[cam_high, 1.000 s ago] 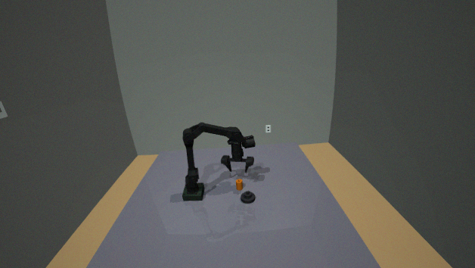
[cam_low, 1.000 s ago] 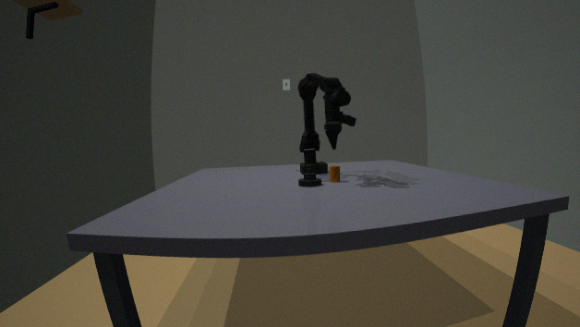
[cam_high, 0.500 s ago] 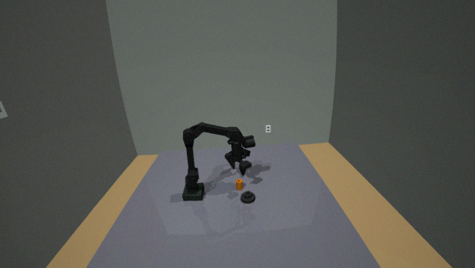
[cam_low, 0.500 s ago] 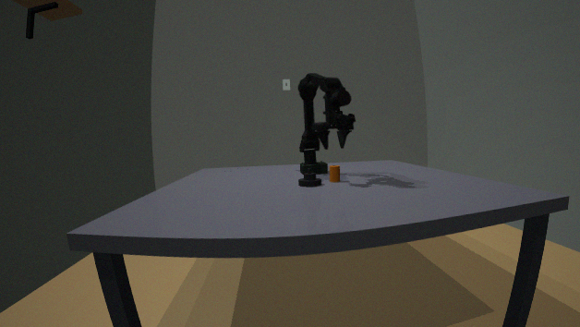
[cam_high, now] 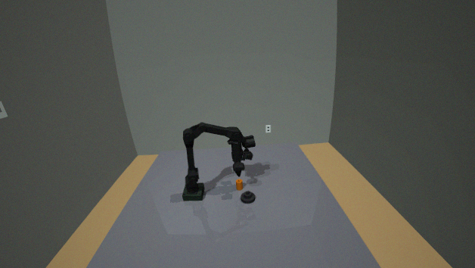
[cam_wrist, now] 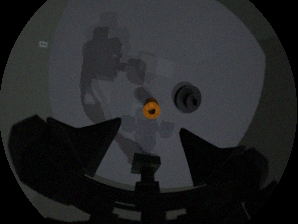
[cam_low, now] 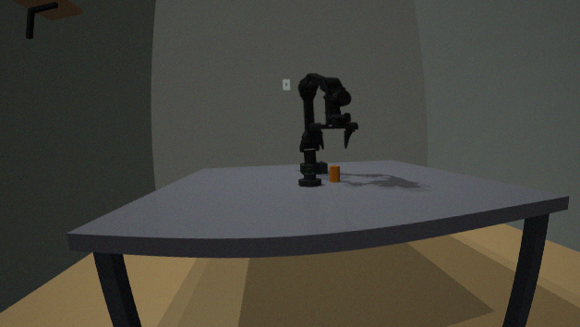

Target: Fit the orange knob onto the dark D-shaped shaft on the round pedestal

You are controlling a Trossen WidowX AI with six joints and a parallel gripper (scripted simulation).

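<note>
The orange knob (cam_high: 239,185) (cam_low: 334,174) (cam_wrist: 145,111) stands upright on the table, its dark hole facing up in the wrist view. The dark round pedestal (cam_high: 247,199) (cam_low: 309,183) (cam_wrist: 187,88) stands close beside it, with the dark shaft (cam_wrist: 192,101) rising from its middle. The shaft's flat side cannot be made out. My gripper (cam_high: 238,176) (cam_low: 334,148) (cam_wrist: 152,125) is open and empty, pointing down above the knob with a gap between. Its fingers are spread wide in the exterior view and seen edge-on in the top view.
The arm's base (cam_high: 193,192) (cam_wrist: 146,163) stands on the grey table (cam_high: 212,246) (cam_low: 231,212), on the knob's far side from the pedestal in the top view. The arm arches over from there. The table's near edge (cam_low: 222,247) shows in the exterior view.
</note>
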